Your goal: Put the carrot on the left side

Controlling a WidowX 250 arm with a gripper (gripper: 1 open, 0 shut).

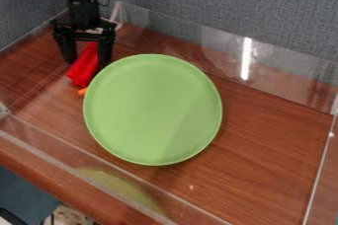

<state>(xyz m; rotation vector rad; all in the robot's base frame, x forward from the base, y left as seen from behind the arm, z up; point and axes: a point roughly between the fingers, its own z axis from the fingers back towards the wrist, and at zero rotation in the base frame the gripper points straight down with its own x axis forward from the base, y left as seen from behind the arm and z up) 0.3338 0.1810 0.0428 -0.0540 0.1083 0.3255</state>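
Observation:
The carrot [85, 67] is a bright red narrow stick lying on the wooden table just left of the round light-green plate [153, 108], with an orange tip near the plate's rim. My gripper [83, 46] hangs straight down over the carrot's upper end, its black fingers [61, 45] spread to either side of it. The gripper is open and nothing is clamped between the fingers. The carrot's far end is partly hidden behind the gripper.
Clear acrylic walls [251, 56] fence the wooden table [278, 160] on all sides. A grey fabric backdrop stands behind. The plate takes up the middle of the table.

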